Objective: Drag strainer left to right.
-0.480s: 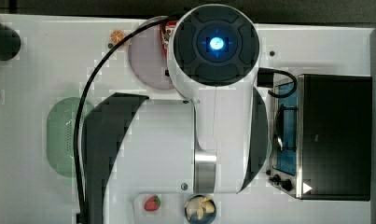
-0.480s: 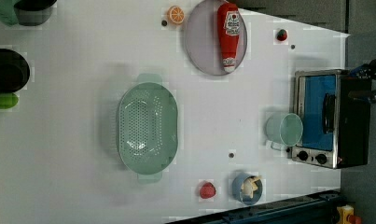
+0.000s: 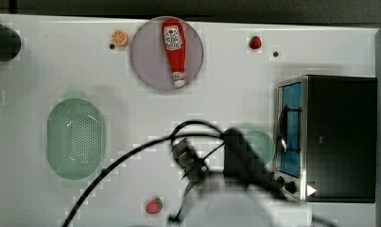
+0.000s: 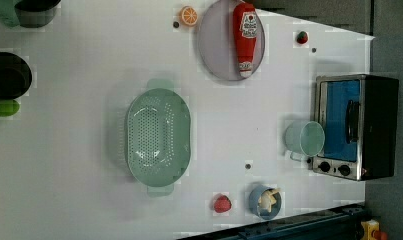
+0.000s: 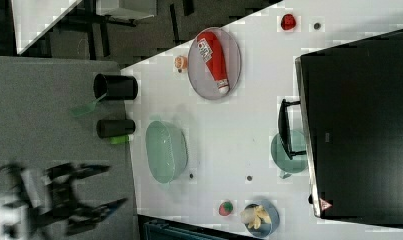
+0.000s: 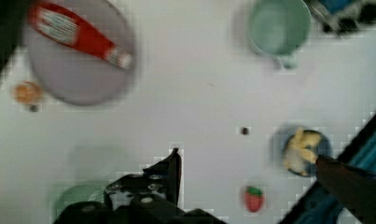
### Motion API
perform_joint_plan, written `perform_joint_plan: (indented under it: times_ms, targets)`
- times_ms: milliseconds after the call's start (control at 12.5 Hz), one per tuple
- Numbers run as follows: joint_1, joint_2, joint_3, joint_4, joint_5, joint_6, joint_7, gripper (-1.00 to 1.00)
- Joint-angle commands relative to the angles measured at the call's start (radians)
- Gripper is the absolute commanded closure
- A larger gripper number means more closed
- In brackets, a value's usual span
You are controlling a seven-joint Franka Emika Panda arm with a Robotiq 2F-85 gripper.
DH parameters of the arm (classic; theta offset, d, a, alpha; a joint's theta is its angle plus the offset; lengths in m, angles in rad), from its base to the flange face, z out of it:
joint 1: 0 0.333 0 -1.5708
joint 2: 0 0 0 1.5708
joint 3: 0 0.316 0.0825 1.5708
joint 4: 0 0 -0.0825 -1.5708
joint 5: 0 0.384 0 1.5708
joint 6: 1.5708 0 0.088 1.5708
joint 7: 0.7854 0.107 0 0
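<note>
The strainer (image 3: 76, 138) sits open side up on the white desk (image 3: 235, 99), well apart from the tool (image 5: 94, 187), which holds nothing with fingers spread. In the top view the strainer lies at the arm's nine o'clock, long axis twelve to six.

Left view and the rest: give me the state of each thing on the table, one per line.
strainer: upright, empty, untouched on the table.
ketchup bottle: lying on the plate.
mug: upright, mouth facing the camera, beside the toaster oven.
toaster oven: door shut.
blue bowl: upright, holding pale food pieces.
gripper: open, off the table's edge in the right view.
</note>
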Motion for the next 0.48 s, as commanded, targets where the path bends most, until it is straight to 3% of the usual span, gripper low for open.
perform_joint_plan:
  times_ms: [80, 480]
  targets:
    - [0.037, 0.118, 0.134, -0.004, 0.018, 0.016, 0.119, -1.0]
    - [0.056, 0.269, 0.417, -0.005, 0.018, 0.172, 0.551, -1.0]
